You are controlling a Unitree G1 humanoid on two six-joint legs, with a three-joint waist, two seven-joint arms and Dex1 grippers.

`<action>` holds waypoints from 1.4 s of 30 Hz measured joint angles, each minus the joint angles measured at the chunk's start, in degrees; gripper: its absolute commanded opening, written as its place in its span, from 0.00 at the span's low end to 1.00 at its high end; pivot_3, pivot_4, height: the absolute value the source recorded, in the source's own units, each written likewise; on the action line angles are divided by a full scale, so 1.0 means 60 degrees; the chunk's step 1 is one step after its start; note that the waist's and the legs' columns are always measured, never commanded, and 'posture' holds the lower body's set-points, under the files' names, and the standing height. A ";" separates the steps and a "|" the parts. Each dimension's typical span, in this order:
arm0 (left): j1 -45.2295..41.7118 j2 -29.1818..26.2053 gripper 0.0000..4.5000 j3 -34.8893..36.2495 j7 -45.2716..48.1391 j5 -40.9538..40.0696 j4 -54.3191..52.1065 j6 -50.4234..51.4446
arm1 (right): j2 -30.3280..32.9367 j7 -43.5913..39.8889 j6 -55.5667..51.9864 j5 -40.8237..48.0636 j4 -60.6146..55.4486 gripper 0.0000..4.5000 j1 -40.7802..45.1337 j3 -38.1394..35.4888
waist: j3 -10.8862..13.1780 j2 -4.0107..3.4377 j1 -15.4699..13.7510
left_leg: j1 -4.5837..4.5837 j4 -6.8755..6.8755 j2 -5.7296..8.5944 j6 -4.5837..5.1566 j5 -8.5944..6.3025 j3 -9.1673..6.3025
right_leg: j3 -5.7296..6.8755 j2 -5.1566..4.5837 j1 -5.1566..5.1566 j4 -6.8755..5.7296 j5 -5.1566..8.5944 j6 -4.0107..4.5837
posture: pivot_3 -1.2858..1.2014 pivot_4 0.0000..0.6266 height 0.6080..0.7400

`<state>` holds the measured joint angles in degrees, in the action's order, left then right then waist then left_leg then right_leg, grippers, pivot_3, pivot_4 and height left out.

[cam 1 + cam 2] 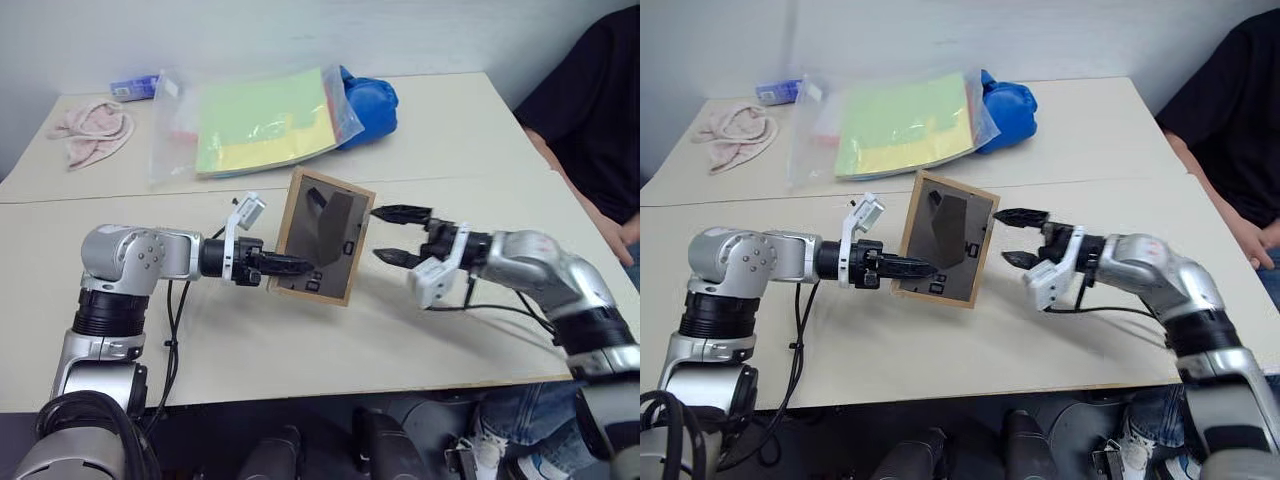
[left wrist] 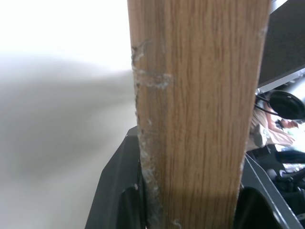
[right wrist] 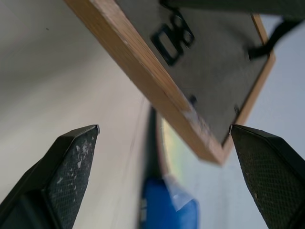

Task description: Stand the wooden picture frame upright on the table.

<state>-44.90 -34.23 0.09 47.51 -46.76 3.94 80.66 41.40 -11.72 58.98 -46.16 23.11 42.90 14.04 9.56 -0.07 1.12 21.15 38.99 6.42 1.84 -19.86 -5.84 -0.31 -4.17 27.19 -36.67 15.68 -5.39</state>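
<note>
The wooden picture frame (image 1: 325,235) hangs a little above the beige table (image 1: 300,350), tilted, with its dark grey back panel and folded-out stand facing me. My left gripper (image 1: 300,266) is shut on the frame's lower left edge; the left wrist view shows the light wood edge (image 2: 195,114) clamped between the black fingers. My right gripper (image 1: 400,235) stands open just right of the frame, one finger above the other, apart from it. In the right wrist view the frame's corner (image 3: 190,62) lies ahead of the spread fingertips (image 3: 76,157).
A clear bag of green and yellow sheets (image 1: 265,120) lies at the back, with a blue object (image 1: 368,100) beside it. A pink cloth (image 1: 95,130) and a small blue packet (image 1: 135,87) sit far left. A person (image 1: 590,120) sits at the right edge.
</note>
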 measured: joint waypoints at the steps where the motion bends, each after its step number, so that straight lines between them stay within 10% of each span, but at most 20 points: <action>1: 0.0000 0.0016 0.28 0.0000 0.0003 -0.0019 -0.0023 0.0019 | -0.0133 0.1079 -0.0013 -0.0815 0.0302 0.96 0.0289 0.0211 | 0.0000 0.0002 0.0057 | 0.0008 0.0005 0.0010 -0.0006 -0.0004 -0.0001 | -0.0002 -0.0002 0.0033 -0.0045 0.0006 0.0011 | 0.52 0.24 1.00; 10: -0.0019 0.0098 0.28 0.0436 0.0225 -0.0434 0.0186 0.0509 | -0.0519 0.6585 -0.0859 -0.3802 0.1139 0.45 0.1357 0.1414 | -0.0001 0.0001 0.0305 | -0.0003 0.0001 -0.0009 -0.0050 -0.0028 -0.0029 | -0.0029 0.0058 0.0074 -0.0066 0.0028 0.0052 | 0.52 0.24 1.00; 20: 0.0270 -0.1639 0.96 0.0638 0.0612 -0.0223 -0.0323 -0.0144 | -0.0185 0.7399 -0.0378 -0.4016 0.1364 0.28 0.1798 0.2348 | -0.0001 0.0001 0.0535 | -0.0016 -0.0009 -0.0031 -0.0075 -0.0043 -0.0031 | -0.0077 0.0104 0.0094 -0.0072 0.0038 0.0071 | 0.52 0.24 1.00; 24: 0.1662 -0.2725 1.00 0.2150 0.0893 -0.0215 -0.1597 -0.1323 | -0.0024 0.6546 0.0176 -0.2881 0.1810 0.28 0.1898 0.2348 | -0.0001 0.0001 0.0665 | -0.0018 -0.0021 -0.0043 -0.0081 -0.0047 -0.0044 | -0.0123 0.0108 0.0096 -0.0062 0.0044 0.0081 | 0.52 0.24 1.00; 28: 0.4062 -0.3186 1.00 0.3862 0.1275 0.0342 -0.3970 -0.3585 | -0.0398 0.2386 0.0254 0.2738 0.2415 0.28 0.1455 0.2610 | 0.0000 0.0002 0.0828 | -0.0029 -0.0022 -0.0073 -0.0072 -0.0051 -0.0040 | -0.0130 0.0108 0.0050 -0.0020 0.0045 0.0083 | 0.52 0.24 1.00; 31: 0.5522 -0.2657 1.00 0.4363 0.0947 0.0736 -0.5452 -0.4806 | -0.1132 -0.3249 -0.6111 1.1314 -0.0675 0.28 -0.0384 0.1998 | 0.0005 -0.0009 0.0715 | 0.0000 0.0037 -0.0115 -0.0032 -0.0113 -0.0045 | -0.0118 0.0121 0.0018 -0.0025 0.0043 0.0079 | 0.52 0.24 1.00; 34: 0.5941 -0.2201 1.00 0.4264 0.0416 0.1153 -0.5979 -0.5586 | -0.1117 -0.5302 -1.0448 1.4953 -0.1789 0.28 -0.0560 0.1206 | 0.0006 -0.0011 0.0467 | -0.0004 0.0057 -0.0107 -0.0027 -0.0132 -0.0043 | -0.0119 0.0121 0.0012 -0.0031 0.0033 0.0066 | 0.52 0.24 1.00; 42: 0.6139 -0.1643 1.00 0.4163 -0.0748 0.1461 -0.6169 -0.6213 | -0.1713 -0.6486 -1.4862 1.5820 -0.1516 0.28 -0.0340 0.0248 | 0.0002 -0.0005 -0.0125 | -0.0008 0.0085 -0.0093 -0.0032 -0.0141 -0.0033 | -0.0120 0.0115 0.0017 -0.0036 0.0031 0.0065 | 0.52 0.24 1.00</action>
<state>-8.06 -44.09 25.07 43.02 -37.99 -33.07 43.39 31.12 -50.64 -30.20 48.76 14.02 40.87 15.53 9.57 -0.10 0.37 21.10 39.50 5.86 1.65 -20.71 -6.04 -1.03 -3.48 27.29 -36.88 15.87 -5.01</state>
